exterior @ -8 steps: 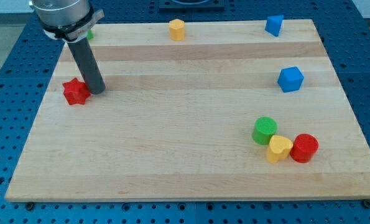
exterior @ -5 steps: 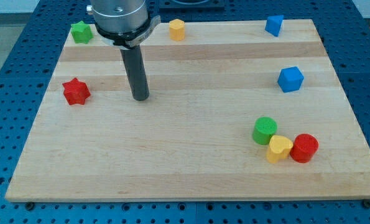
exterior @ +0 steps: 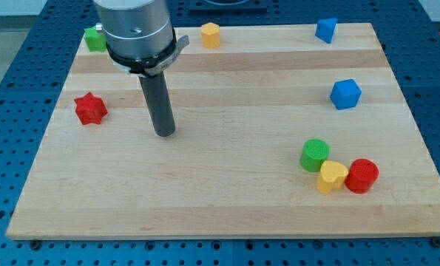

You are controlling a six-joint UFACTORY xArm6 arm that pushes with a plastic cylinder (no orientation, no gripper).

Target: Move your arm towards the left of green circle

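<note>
The green circle (exterior: 314,155) sits at the view's lower right, touching a yellow block (exterior: 330,177) that touches a red circle (exterior: 361,176). My tip (exterior: 164,133) rests on the board left of centre, far to the left of the green circle and slightly higher in the view. It touches no block. The red star (exterior: 90,108) lies to the tip's left.
A green block (exterior: 95,38) is partly hidden behind the arm at the top left. A yellow hexagon (exterior: 210,35) sits at the top edge. A blue block (exterior: 325,29) is at the top right and a blue cube (exterior: 345,94) at the right.
My tip has moved from beside the red star to the right, then a little down the view. No block has moved.
</note>
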